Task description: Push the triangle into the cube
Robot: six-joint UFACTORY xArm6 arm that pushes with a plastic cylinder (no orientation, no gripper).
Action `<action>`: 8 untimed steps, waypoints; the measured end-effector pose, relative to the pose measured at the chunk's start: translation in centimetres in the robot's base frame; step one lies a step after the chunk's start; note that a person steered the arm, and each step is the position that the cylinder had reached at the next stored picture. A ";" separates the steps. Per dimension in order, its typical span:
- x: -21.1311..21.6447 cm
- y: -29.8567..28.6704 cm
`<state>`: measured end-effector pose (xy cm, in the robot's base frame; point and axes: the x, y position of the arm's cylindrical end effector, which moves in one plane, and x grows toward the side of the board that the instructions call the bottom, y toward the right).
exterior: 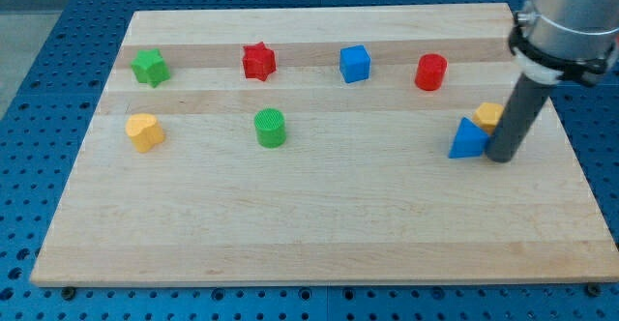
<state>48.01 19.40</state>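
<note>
Pale wooden board (319, 234) lies on a blue perforated bench (39, 89), carrying eight small blocks. My tip (502, 158) stands at the view's right, touching the right side of the blue triangle (467, 140), which sits at about nine o'clock from it. I carry no claw, only the dark rod, so nothing is gripped. An orange block (488, 116), its shape partly hidden behind the rod, sits just beside the triangle at its one o'clock. The blue cube (355, 64) is well apart from the triangle, at roughly ten o'clock from it, in the upper row. In that row a red cylinder (430, 72) lies at the cube's three o'clock, a red star (258, 62) at its nine o'clock, and a green star (150, 67) farther left. Lower down sit a green cylinder (271, 128) and a yellow heart-like block (143, 132).
</note>
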 end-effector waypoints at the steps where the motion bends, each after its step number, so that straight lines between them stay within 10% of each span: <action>1: 0.0 -2.5; 4: -7.7 -5.1; 8: -7.8 -11.1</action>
<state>40.22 8.32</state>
